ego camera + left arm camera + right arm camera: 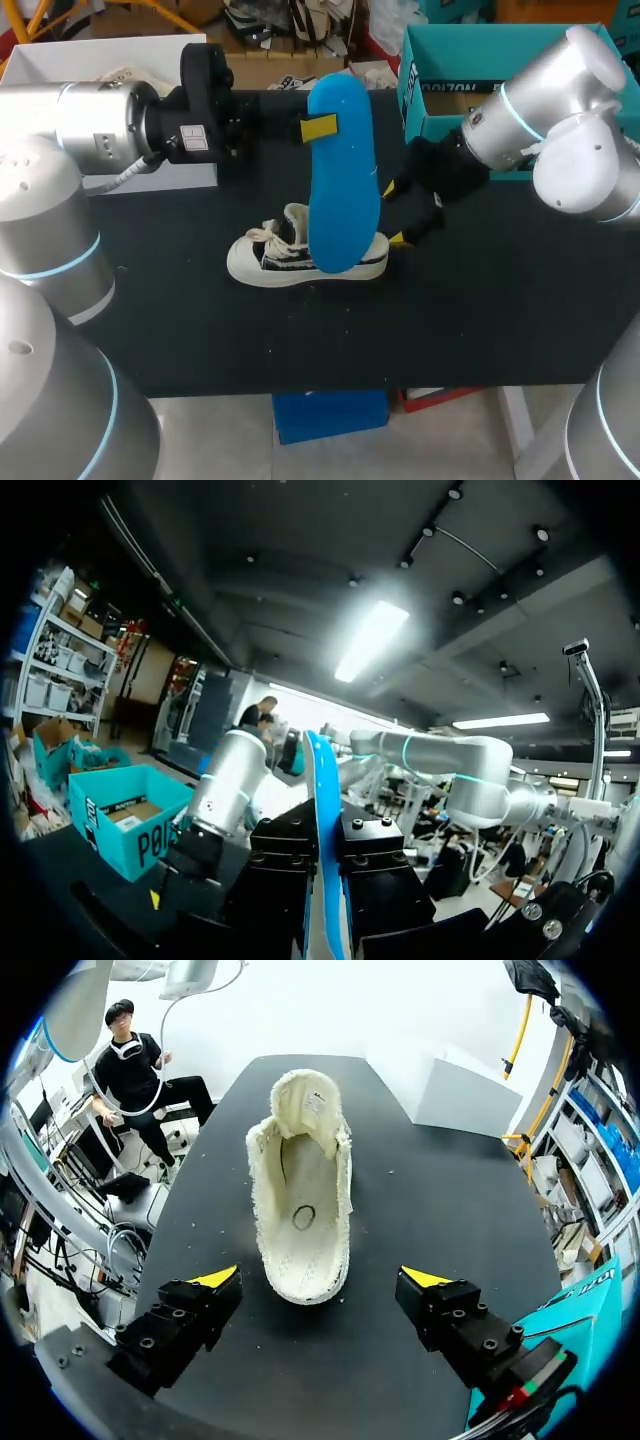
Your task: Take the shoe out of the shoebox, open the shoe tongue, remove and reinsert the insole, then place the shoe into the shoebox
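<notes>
Insole (342, 170) upright, pinched in left tool (325, 880); right tool (325, 1278) wide open behind shoe (300, 1190), just clear of it

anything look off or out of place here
Only the blue insole: it is out of the shoe, held upright above it by the left gripper. The shoe stands empty with its tongue pulled open. Nothing looks spilled or damaged.

The left claw (326, 885) pinched the blue insole (322, 790) edge-on between its black fingers; beyond stood the right arm (232, 780) and the teal shoebox (120, 825).
</notes>
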Tool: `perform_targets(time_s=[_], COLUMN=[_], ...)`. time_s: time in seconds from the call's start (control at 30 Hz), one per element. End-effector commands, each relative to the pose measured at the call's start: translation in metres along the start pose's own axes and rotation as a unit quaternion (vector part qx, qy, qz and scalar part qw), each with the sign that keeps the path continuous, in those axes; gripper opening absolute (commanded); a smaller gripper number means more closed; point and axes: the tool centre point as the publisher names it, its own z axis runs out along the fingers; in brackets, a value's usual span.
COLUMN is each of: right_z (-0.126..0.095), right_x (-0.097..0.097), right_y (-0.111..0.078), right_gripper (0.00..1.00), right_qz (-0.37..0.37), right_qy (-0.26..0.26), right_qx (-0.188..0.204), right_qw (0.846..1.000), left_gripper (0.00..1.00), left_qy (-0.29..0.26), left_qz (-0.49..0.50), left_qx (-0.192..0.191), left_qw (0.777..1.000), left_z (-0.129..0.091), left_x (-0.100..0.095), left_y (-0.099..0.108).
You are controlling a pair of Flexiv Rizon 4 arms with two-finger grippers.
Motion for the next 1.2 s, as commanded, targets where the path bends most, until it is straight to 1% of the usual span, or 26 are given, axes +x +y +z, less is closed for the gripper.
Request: perform_targets(time_s=[0.03,0.27,0.57,0.77,1.2], right_z=[-0.006,-0.012,-0.011,-0.007,-0.004], right_x=[-0.006,-0.008,-0.010,-0.012,-0.011], right_y=[0.013,0.028,0.039,0.046,0.058], right_gripper=[1.00,1.00,1.00,1.00,1.00], right_qz=[-0.007,-0.018,-0.033,-0.039,-0.051], right_qy=[0.011,0.001,0.022,0.027,0.033], right_qx=[0.100,0.140,0.178,0.188,0.230], right_qw=[0.995,0.990,0.983,0.981,0.971], left_gripper=[0.00,0.00,0.00,0.00,0.00], left_qy=[-0.002,-0.002,-0.002,-0.002,-0.002], left_qz=[0.001,0.001,0.001,0.001,0.001], left_qx=[0.001,0.001,0.001,0.001,0.001], left_qw=[1.000,1.000,1.000,1.000,1.000], left_z=[0.001,0.001,0.001,0.001,0.001], left_x=[0.001,0.001,0.001,0.001,0.001], left_y=[0.001,0.001,0.001,0.001,0.001])
